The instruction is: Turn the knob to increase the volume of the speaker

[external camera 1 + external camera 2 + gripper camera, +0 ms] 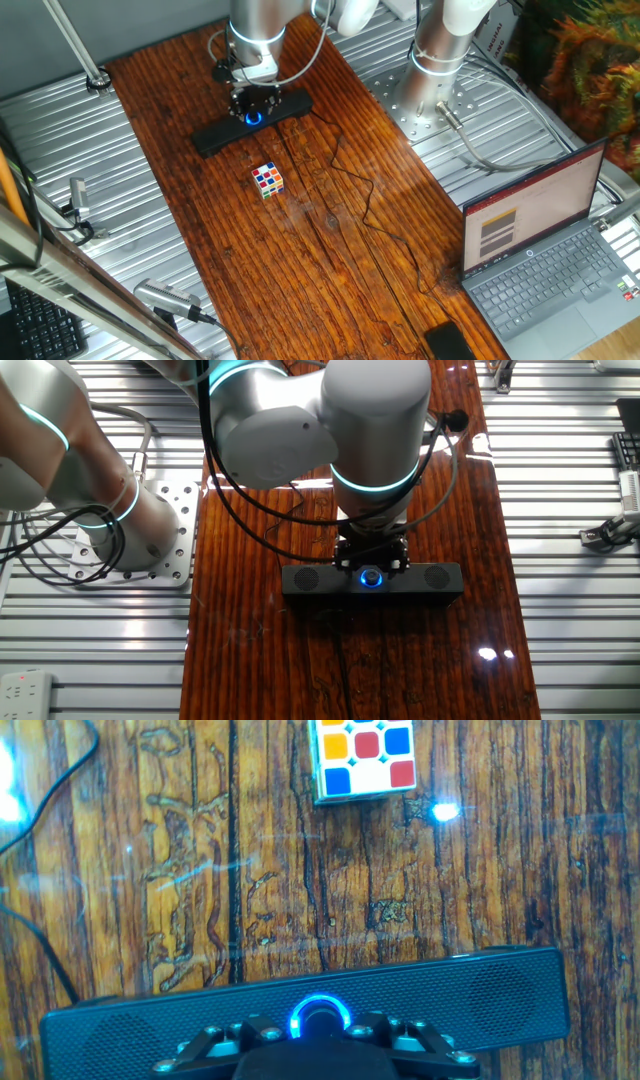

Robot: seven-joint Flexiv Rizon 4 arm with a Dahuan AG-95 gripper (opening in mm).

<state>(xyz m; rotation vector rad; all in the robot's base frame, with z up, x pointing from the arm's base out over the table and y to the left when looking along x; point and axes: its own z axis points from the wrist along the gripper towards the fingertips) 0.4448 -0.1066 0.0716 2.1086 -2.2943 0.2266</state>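
I find no brand or legible writing on the speaker; its face shows only two perforated grilles either side of centre. The laptop at the table's edge is open, its screen showing a red header band and grey blocks, too small to read. The speaker lies flat across the wooden table, near the far end from the laptop. The knob sits at the bar's middle, ringed by blue light. My gripper is directly over the knob: in the hand view the finger linkages spread left and right along the bottom edge, with the lit ring showing between them. In the other fixed view the gripper stands vertical just behind the glowing knob, fingers drawn in narrow around it. I cannot tell whether the pads actually touch the knob. One fixed view shows the same: gripper low on the bar, blue glow at its tip. A multicoloured puzzle cube rests on the wood near the speaker, apart from it, on the side facing the laptop; in the hand view its top shows white, orange, red and blue stickers. A thin black cable wanders from the speaker across the table towards the laptop corner. A dark flat object, possibly a phone, lies at the table's near end.
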